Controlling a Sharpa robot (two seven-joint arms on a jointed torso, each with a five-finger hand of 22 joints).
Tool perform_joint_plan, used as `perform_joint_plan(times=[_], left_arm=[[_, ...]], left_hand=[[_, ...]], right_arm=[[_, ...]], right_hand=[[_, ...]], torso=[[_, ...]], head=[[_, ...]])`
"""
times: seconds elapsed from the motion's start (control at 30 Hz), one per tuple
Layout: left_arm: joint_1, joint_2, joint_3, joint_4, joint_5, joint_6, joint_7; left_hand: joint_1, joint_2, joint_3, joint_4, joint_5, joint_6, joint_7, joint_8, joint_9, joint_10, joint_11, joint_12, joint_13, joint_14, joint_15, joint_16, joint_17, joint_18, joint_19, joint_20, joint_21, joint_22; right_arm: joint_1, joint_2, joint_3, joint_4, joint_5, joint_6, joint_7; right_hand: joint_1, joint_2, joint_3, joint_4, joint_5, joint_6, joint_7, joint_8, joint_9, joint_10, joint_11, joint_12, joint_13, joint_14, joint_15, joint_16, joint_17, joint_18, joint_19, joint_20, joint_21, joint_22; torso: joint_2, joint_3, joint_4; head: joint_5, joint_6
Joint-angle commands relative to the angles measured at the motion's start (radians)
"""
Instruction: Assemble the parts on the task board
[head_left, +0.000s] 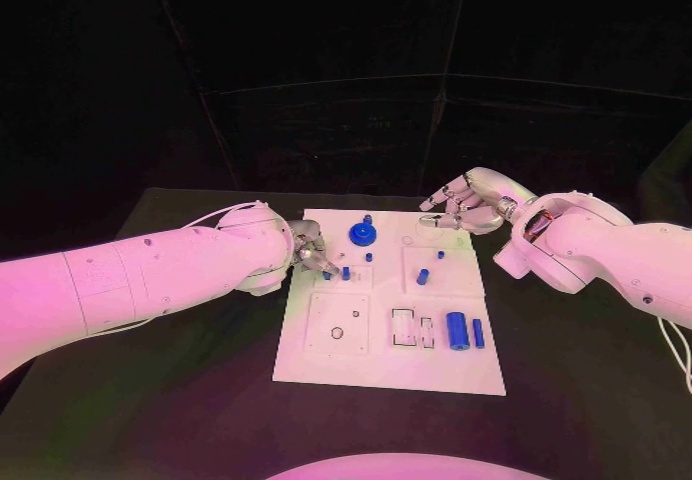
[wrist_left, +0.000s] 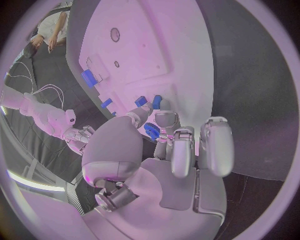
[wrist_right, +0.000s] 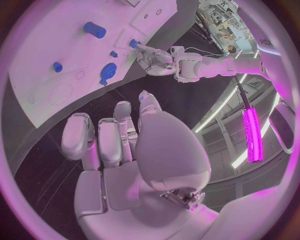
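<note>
The left hand (head_left: 310, 255) pinched a small blue peg (head_left: 329, 272) at the board (head_left: 325, 350), probably to seat it. At upper right, the right hand (head_left: 464, 205) hovered, fingers curled and holding nothing.

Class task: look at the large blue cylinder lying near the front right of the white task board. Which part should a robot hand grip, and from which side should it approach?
Grip the large blue cylinder across its middle, on the curved sides, coming from above. It lies flat on the task board with its long axis running front to back, so fingers can close from left and right. A thinner blue pin lies close on its right, leaving little room there. The right hand seems nearer.
</note>
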Motion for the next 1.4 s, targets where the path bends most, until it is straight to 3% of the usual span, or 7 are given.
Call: perform_joint_plan(times=[0.03,0.3,0.67,1.1,1.23,1.3,1.4], left_arm=[[0.001,0.004,0.0,-0.005,-0.003,0.016,-0.005],[0.0,0.009,0.0,-0.013,-0.003,0.018,-0.005],[0.0,-0.007,0.001,-0.002,0.026,-0.026,-0.002],[0.002,-0.043,0.003,0.027,0.097,-0.158,0.038],[0.004,-0.045,0.003,0.023,0.187,-0.205,0.165],[0.005,-0.039,0.003,0.012,0.234,-0.225,0.277],[0.007,-0.026,0.003,-0.009,0.258,-0.238,0.386]], left_hand=[[-0.012,0.003,-0.009,0.001,0.004,0.005,-0.001,0.007,0.002,0.005,-0.004,0.007,0.002,0.106,-0.005,0.003,0.263,0.006,0.026,-0.007,0.004,0.05],[-0.026,0.004,-0.023,0.013,0.004,0.006,-0.001,0.01,0.003,0.006,-0.004,0.008,0.001,0.106,-0.005,0.003,0.263,0.005,0.027,-0.008,0.004,0.051],[-0.123,-0.027,-0.146,0.092,0.004,-0.016,0.008,0.003,-0.002,-0.006,0.003,-0.001,-0.015,0.106,-0.001,0.003,0.263,0.008,0.024,-0.006,-0.007,0.042],[-0.094,-0.002,-0.254,0.15,0.007,-0.123,0.049,-0.059,-0.046,-0.065,0.038,-0.058,-0.098,0.106,0.027,0.003,0.263,0.009,0.022,0.016,-0.019,0.035],[-0.041,0.006,-0.278,0.149,0.009,-0.154,0.069,-0.067,-0.065,-0.179,0.056,-0.17,-0.219,0.076,0.042,-0.059,0.165,0.051,-0.06,0.033,-0.205,-0.153],[0.005,-0.004,-0.305,0.143,0.016,-0.196,0.093,-0.083,-0.089,-0.304,0.092,-0.245,-0.26,-0.045,0.069,-0.296,-0.126,0.124,-0.248,0.054,-0.601,-0.521],[0.079,-0.002,-0.323,0.121,0.009,-0.218,0.115,-0.104,-0.123,-0.369,0.113,-0.283,-0.296,-0.123,0.088,-0.481,-0.316,0.135,-0.282,0.076,-0.724,-0.62]], right_arm=[[0.002,-0.001,0.0,0.004,0.003,0.004,0.007],[0.002,-0.001,0.0,0.005,0.003,0.005,0.006],[0.002,-0.003,0.0,0.005,0.001,0.004,0.006],[0.002,-0.003,0.0,0.001,-0.002,0.002,0.008],[0.002,-0.003,0.0,0.001,-0.002,0.001,0.007],[0.002,-0.004,0.0,0.001,-0.002,0.001,0.007],[0.002,-0.003,0.0,0.001,-0.002,0.001,0.007]], right_hand=[[-0.005,0.009,-0.007,0.001,0.002,0.002,0.002,0.006,0.001,-0.004,-0.001,-0.003,0.0,0.019,-0.009,-0.005,-0.002,0.008,-0.008,-0.002,-0.005,-0.001],[-0.005,0.009,-0.007,0.001,0.002,0.002,0.002,0.006,0.001,-0.004,-0.001,-0.003,0.0,0.019,-0.009,-0.005,-0.002,0.008,-0.008,-0.002,-0.005,-0.001],[-0.003,0.008,-0.008,0.0,0.002,0.001,0.002,0.006,0.001,-0.005,-0.001,-0.005,-0.002,0.019,-0.009,-0.006,-0.003,0.009,-0.008,-0.002,-0.006,-0.002],[-0.002,0.008,-0.008,0.0,0.002,0.001,0.002,0.006,0.001,-0.005,-0.001,-0.004,-0.002,0.019,-0.009,-0.007,-0.004,0.009,-0.008,-0.002,-0.006,-0.002],[-0.002,0.008,-0.008,0.0,0.002,0.001,0.002,0.006,0.001,-0.005,-0.001,-0.004,-0.002,0.019,-0.009,-0.007,-0.004,0.009,-0.008,-0.002,-0.006,-0.002],[-0.002,0.008,-0.008,0.0,0.002,0.001,0.002,0.006,0.001,-0.005,-0.001,-0.004,-0.002,0.019,-0.009,-0.007,-0.004,0.009,-0.008,-0.002,-0.006,-0.002],[-0.002,0.008,-0.008,0.0,0.002,0.001,0.002,0.006,0.001,-0.005,-0.001,-0.003,-0.001,0.019,-0.009,-0.007,-0.003,0.009,-0.008,-0.002,-0.006,-0.002]], torso=[[0.0,-0.0003,0.0003],[-0.001,-0.0005,0.001],[0.0,-0.0009,0.0013],[0.0,-0.0004,0.0005],[0.0,-0.0004,0.0009],[-0.001,0.0001,0.0013],[0.0,-0.0002,0.0011]], head=[[-0.001,0.0],[-0.003,-0.002],[-0.005,0.0],[-0.006,0.002],[-0.006,0.002],[-0.01,0.004],[-0.013,0.007]])
